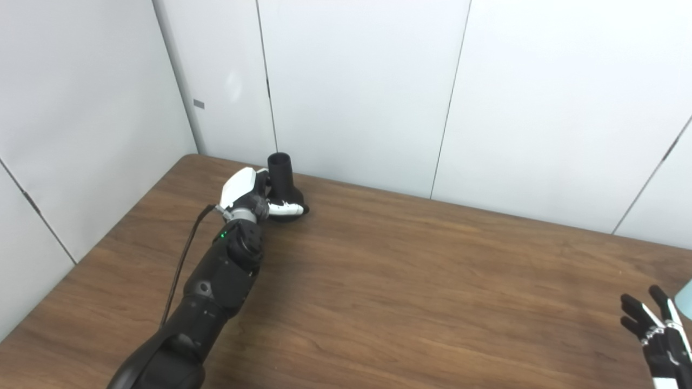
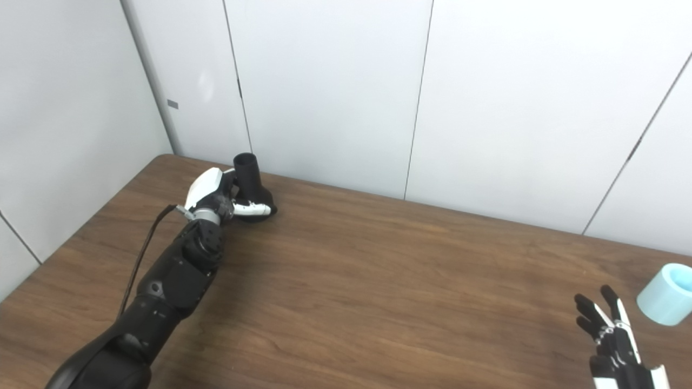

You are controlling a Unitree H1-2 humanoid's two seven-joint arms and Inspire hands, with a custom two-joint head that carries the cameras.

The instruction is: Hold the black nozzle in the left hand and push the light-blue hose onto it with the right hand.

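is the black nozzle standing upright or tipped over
Upright: the black nozzle stands on its wide base on the table, narrow open neck pointing up, with the left hand at its base.

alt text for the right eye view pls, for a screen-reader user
The left robot hand wraps around the flared base of an upright black plastic nozzle at the far left corner of a brown wood-grain table. At the near right, the right robot hand is open, fingers spread, beside a light-blue cylindrical hose piece it is not touching.
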